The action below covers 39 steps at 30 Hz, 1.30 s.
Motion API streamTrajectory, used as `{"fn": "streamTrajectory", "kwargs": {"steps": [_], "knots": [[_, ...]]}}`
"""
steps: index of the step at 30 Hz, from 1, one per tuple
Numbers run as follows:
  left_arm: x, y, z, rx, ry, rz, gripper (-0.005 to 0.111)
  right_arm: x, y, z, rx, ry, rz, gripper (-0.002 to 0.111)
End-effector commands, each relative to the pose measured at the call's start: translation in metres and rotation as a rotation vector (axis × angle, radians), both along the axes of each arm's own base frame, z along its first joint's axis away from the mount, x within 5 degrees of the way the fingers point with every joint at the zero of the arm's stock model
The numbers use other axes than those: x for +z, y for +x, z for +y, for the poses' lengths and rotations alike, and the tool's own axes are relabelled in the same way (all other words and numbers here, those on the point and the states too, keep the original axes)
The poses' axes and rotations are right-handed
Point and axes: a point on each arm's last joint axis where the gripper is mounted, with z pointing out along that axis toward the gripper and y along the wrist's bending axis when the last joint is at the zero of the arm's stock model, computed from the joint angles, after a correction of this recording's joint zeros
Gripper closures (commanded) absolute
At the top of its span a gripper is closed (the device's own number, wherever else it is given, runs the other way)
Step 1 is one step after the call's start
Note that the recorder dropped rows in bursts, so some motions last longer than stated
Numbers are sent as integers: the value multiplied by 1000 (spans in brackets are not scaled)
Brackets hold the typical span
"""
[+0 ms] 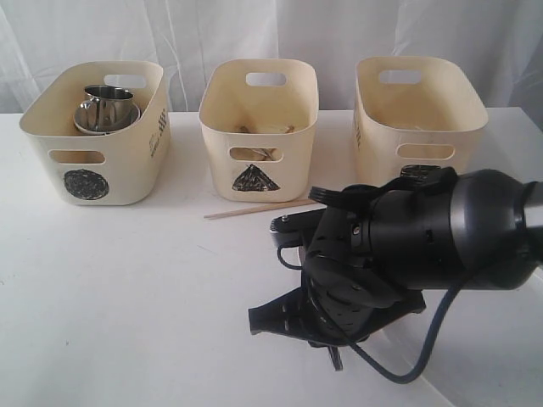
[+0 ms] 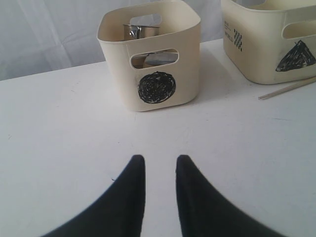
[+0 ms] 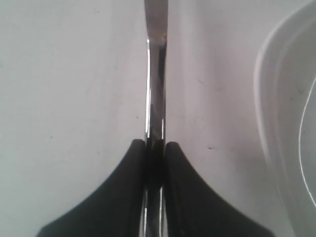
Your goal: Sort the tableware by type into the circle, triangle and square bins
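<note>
The right gripper [image 3: 155, 143] is pinching narrow on a slim steel utensil [image 3: 156, 74], its two black fingers pressing flat against the handle with no gap showing. The utensil is running straight out from between the fingertips, so its long axis is lying in line with the claw's own reach. It is showing edge-on, and I cannot tell whether it is the knife, the fork or the spoon, nor whether it is resting on the table [image 1: 127, 297] or just clearing it. Just beside it the curved rim of the white plate [image 3: 269, 98] is sitting apart from the steel. In the exterior view the right arm is hanging low over the near right of the table. The triangle bin [image 1: 293, 140] is standing beyond it and a little to the left, with one wooden chopstick [image 1: 254, 209] lying across the table between arm and bin. Sticks are showing through that bin's handle slot, so it is likely the bin for cutlery, and the carry is looking like a lift, then a reach forward and leftward over the rim. The square bin [image 1: 382, 127] is standing straight behind the arm and nearer. The left gripper [image 2: 160, 159] is hovering partly apart and holding nothing, facing the circle bin [image 1: 127, 174] with the mugs [image 1: 106, 106] inside. The right arm is therefore the one placed for this move.
</note>
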Motion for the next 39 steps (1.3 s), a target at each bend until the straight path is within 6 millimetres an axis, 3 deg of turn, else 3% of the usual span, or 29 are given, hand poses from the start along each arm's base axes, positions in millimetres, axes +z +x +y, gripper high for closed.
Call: {"fn": "streamTrajectory", "kwargs": {"steps": [1, 12, 39], "knots": [[0, 0, 0, 1, -12, -3, 78, 0, -1, 0, 28, -17, -6, 108], [0, 0, 0, 1, -12, -3, 78, 2, 0, 9, 109, 33, -49, 108], [0, 0, 0, 1, -12, -3, 78, 18, 3, 6, 171, 21, -143, 108]]}}
